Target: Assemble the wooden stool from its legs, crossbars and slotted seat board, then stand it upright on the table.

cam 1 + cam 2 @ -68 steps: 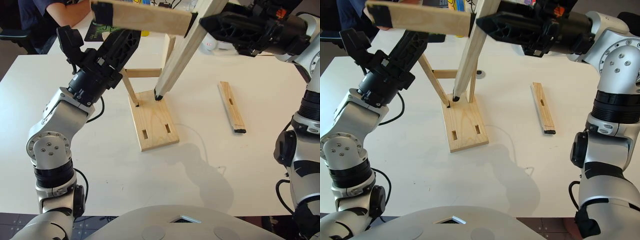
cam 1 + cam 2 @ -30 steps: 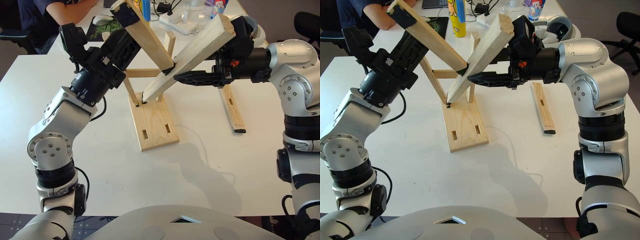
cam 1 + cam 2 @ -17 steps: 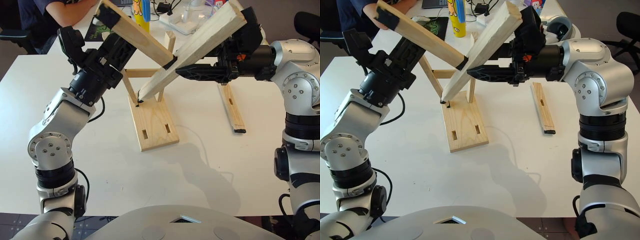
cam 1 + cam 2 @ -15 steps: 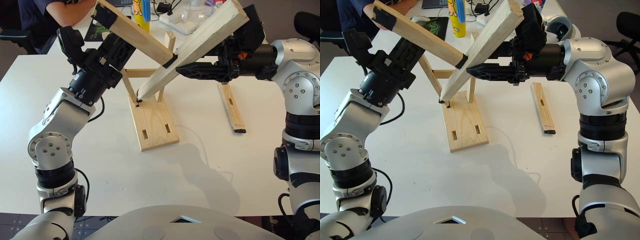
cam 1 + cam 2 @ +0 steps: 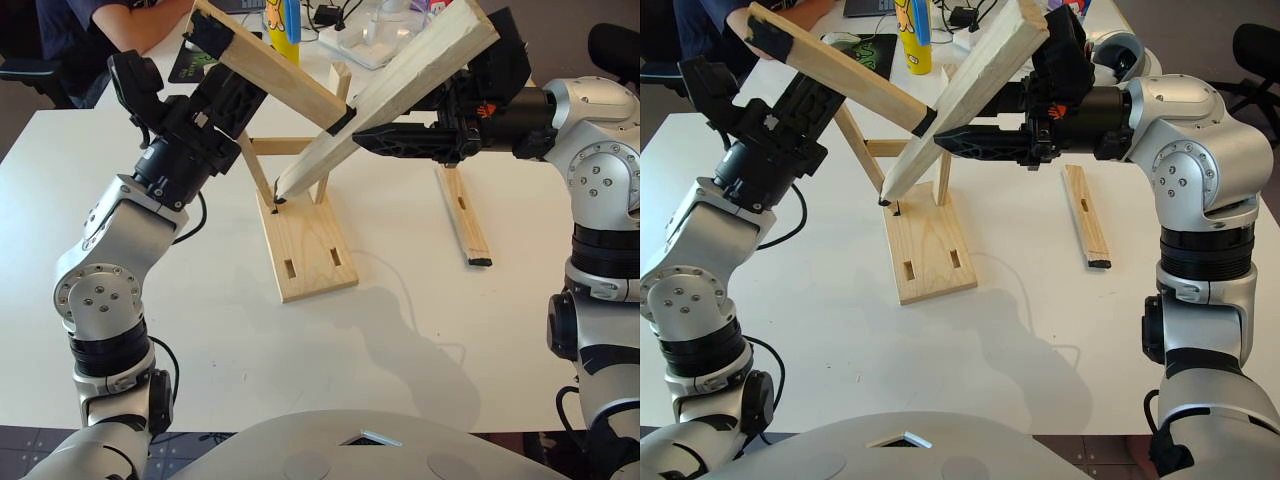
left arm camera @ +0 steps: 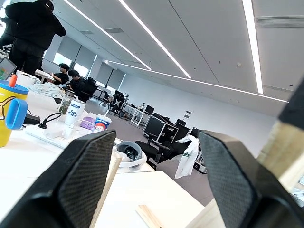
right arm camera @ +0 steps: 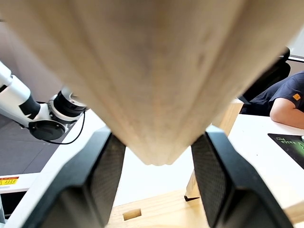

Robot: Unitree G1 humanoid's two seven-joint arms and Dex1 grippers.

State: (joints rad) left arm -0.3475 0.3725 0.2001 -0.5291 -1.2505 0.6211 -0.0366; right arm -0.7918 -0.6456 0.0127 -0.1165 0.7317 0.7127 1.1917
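Though the right gripper (image 5: 375, 138) is clamped around its upper half, the leg (image 5: 400, 75) leans steeply, its dark tip at the far corner slot (image 5: 274, 207) of the seat board (image 5: 310, 250), which lies flat on the bench (image 5: 200, 320). The left gripper (image 5: 245, 95) is part open beside a second leg (image 5: 275, 65), held aloft, whose end seems to touch the first. Stiff, light timber, I'd say. A grip nearer the tip would give more control, since that loose board could skid.

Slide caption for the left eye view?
Right gripper holds a tilted leg, tip at the seat board's far end; left gripper is part open beside a second piece against it.
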